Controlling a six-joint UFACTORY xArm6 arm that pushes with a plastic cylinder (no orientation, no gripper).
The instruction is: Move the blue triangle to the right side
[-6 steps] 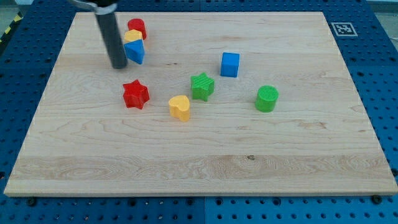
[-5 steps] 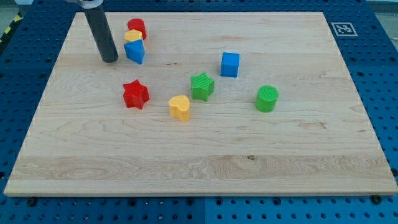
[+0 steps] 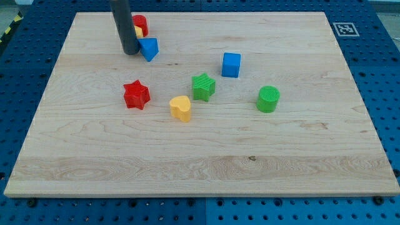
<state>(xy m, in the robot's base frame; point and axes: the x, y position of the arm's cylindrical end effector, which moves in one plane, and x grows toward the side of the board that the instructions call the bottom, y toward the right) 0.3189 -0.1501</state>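
Pushing was under way: your tip (image 3: 131,52), a bare rod without jaws, touched the blue triangle (image 3: 149,48); next, drive rightward.

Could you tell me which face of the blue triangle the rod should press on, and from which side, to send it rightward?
Press the blue triangle on its left-facing side, coming from the view's left. My tip is already right against that side, with the red block and a partly hidden yellow block behind it. The board to the triangle's right is open until the blue cube, so a straight push should probably work.
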